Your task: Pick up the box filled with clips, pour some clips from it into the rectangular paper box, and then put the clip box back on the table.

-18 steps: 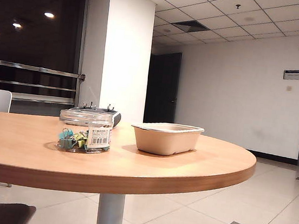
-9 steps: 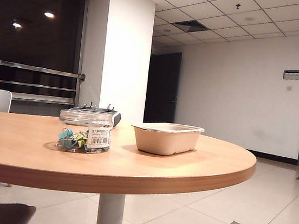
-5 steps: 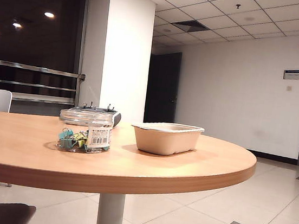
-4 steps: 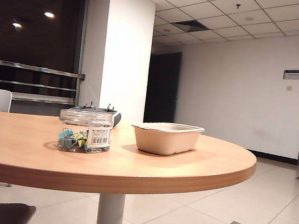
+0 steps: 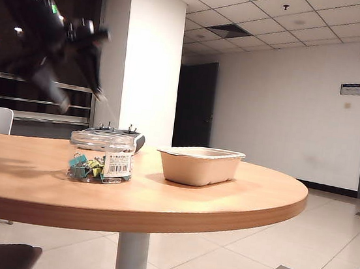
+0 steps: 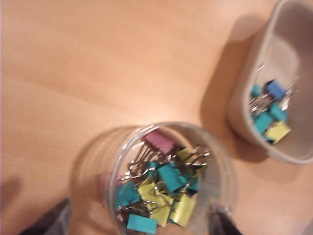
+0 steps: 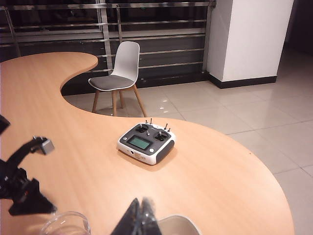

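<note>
We see left gripper (image 6: 139,223) spread wide, fingers still above the clip jar (image 6: 166,181), not touching. Right gripper (image 7: 139,213) high above the table (image 7: 220,181), fingertips together, holding nothing.

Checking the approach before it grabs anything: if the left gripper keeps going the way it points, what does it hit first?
Most likely the clip jar. The open left gripper points down toward the jar from above; the clips lie directly ahead. Height above is unclear.
</note>
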Robot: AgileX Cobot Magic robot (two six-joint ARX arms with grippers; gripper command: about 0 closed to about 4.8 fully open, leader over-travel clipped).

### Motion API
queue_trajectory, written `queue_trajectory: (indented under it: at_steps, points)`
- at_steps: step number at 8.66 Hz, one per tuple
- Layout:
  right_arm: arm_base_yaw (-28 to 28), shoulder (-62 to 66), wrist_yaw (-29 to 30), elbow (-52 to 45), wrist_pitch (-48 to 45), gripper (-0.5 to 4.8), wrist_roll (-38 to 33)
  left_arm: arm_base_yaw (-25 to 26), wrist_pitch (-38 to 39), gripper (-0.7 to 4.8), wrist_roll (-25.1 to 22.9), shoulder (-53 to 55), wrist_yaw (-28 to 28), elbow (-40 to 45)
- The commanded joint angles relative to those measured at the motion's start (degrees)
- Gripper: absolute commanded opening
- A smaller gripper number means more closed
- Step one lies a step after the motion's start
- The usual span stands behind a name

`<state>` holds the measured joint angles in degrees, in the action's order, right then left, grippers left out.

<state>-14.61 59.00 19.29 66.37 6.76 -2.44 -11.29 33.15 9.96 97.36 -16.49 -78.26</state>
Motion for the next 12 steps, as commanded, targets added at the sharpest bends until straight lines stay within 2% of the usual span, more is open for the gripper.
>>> queue_trajectory:
  at_steps: [1, 3, 4, 5, 8, 9, 12]
  points:
    - [-0.4, -0.5, 0.4, 0.3, -1.0, -0.01, 0.0, -0.3, -0.7, 3.23, -1.4, 3.3, 1.5, -0.2]
    - [-0.6, -0.5, 0.8, 0.3, -1.0, -0.01, 0.0, -0.4, -0.9, 3.23, -3.0, 6.5, 3.3, -0.2]
    - [-0.6, -0.4, 4.0, 0.3, 19.5, -0.01, 4.4, -1.8, -2.5, 2.42, -4.0, 10.9, 4.5, -0.2]
    - [-0.6, -0.4, 4.0, 0.3, 23.0, -0.01, 4.4, -2.1, -2.6, 2.42, -4.0, 10.9, 4.9, -0.2]
    - [-0.6, -0.4, 4.9, 0.3, 25.6, -0.01, 4.4, -2.6, -2.6, 2.42, -4.0, 10.9, 5.3, -0.2]
    - [-0.6, -0.5, 6.5, 0.3, 25.8, -0.01, 4.4, -3.4, -2.4, 1.14, -4.0, 10.9, 7.7, -0.2]
    - [-0.6, -0.5, 7.9, 0.3, 26.5, -0.01, 4.4, -3.5, -2.5, 0.90, -4.2, 10.9, 8.2, -0.2]
